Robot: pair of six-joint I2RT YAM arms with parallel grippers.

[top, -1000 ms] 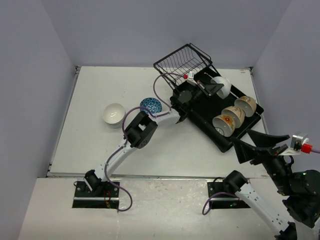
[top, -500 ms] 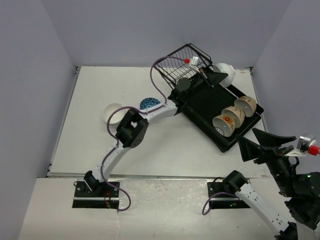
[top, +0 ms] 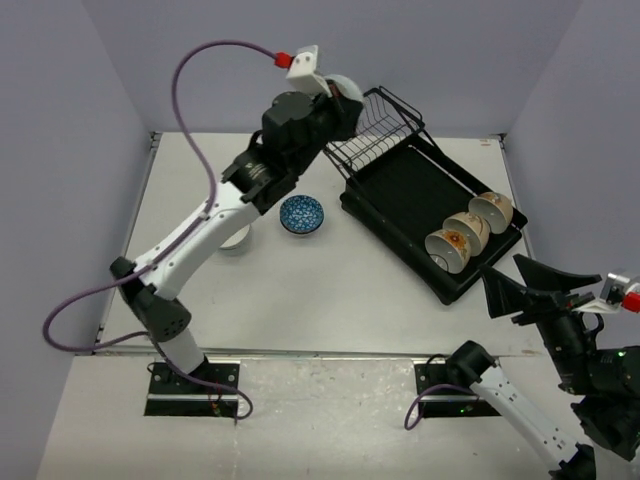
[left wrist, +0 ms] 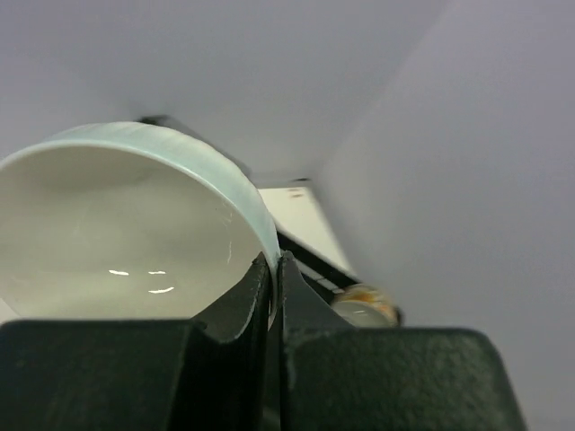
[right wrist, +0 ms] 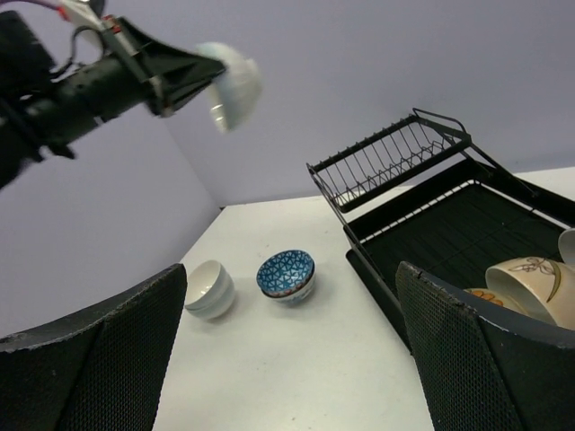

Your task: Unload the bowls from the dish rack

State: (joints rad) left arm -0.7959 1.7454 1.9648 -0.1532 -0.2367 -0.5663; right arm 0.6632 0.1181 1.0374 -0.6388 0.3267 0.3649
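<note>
My left gripper [top: 337,100] is raised high above the table's back, left of the wire basket [top: 378,125], and is shut on the rim of a plain white bowl [left wrist: 117,224]. The right wrist view shows that bowl [right wrist: 235,83] in the air at the upper left. The black dish rack [top: 410,195] holds three cream bowls on edge [top: 450,246] at its near right end. A blue-patterned bowl [top: 301,213] and white bowls [right wrist: 209,289] rest on the table left of the rack. My right gripper [top: 535,283] hangs open near the rack's front corner, holding nothing.
The left arm [top: 200,235] spans the table's left half and partly covers the white bowls. A purple cable [top: 190,90] loops above it. Lilac walls close in the table at the back and both sides.
The left arm has lifted the white bowl out of the rack, up and to the left, high over the table. The right gripper has hardly moved.
</note>
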